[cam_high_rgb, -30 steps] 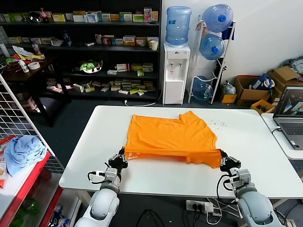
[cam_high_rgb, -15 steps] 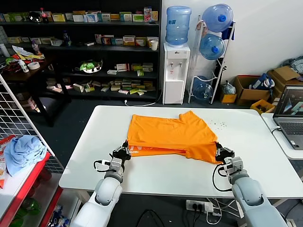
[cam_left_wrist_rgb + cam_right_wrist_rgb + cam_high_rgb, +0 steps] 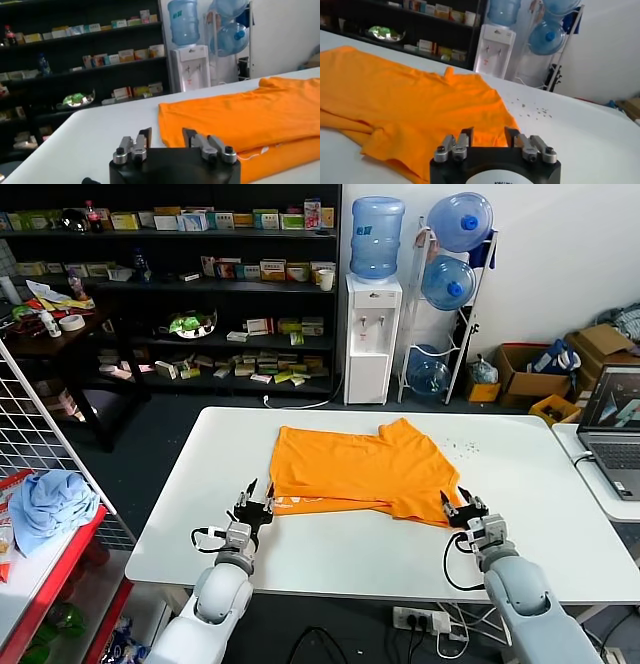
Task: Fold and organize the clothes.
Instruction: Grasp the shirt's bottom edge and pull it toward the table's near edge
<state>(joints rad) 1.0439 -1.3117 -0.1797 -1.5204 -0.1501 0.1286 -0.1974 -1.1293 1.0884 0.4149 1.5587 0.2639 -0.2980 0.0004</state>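
Note:
The bright orange T-shirt [image 3: 355, 470] lies on the white table [image 3: 330, 549], its far part folded over onto the rest. My left gripper [image 3: 253, 498] is open and empty at the shirt's near left corner. My right gripper [image 3: 457, 506] is open and empty at the shirt's near right corner. In the left wrist view the shirt [image 3: 240, 112] lies just past the open gripper [image 3: 167, 136]. In the right wrist view the shirt [image 3: 405, 100] spreads ahead of the open gripper [image 3: 488, 135].
A laptop [image 3: 615, 432] sits on a side table at the right. A wire rack with a light blue cloth bundle [image 3: 50, 502] stands at the left. A water dispenser [image 3: 372, 334] and shelves stand behind the table.
Both grippers moved the folded shirt's near edge a little, then let go and opened. The shirt still lies folded.

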